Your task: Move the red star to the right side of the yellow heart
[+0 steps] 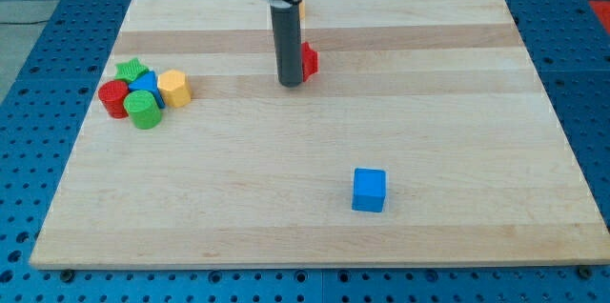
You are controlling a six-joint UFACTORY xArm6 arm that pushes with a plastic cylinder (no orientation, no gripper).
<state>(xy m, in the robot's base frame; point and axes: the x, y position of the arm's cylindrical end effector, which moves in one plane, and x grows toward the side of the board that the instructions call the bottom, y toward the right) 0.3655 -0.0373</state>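
Note:
My tip (290, 83) is at the top middle of the wooden board. The red star (309, 60) touches the rod's right side and is mostly hidden behind it. Just above, a sliver of a yellow block (301, 10), probably the yellow heart, peeks out from behind the rod near the board's top edge; its shape cannot be made out.
A cluster sits at the view's left: a green star (131, 69), a small blue block (145, 84), a yellow hexagonal block (174, 87), a red cylinder (113, 99) and a green cylinder (145, 110). A blue cube (369, 190) lies alone at lower right of centre.

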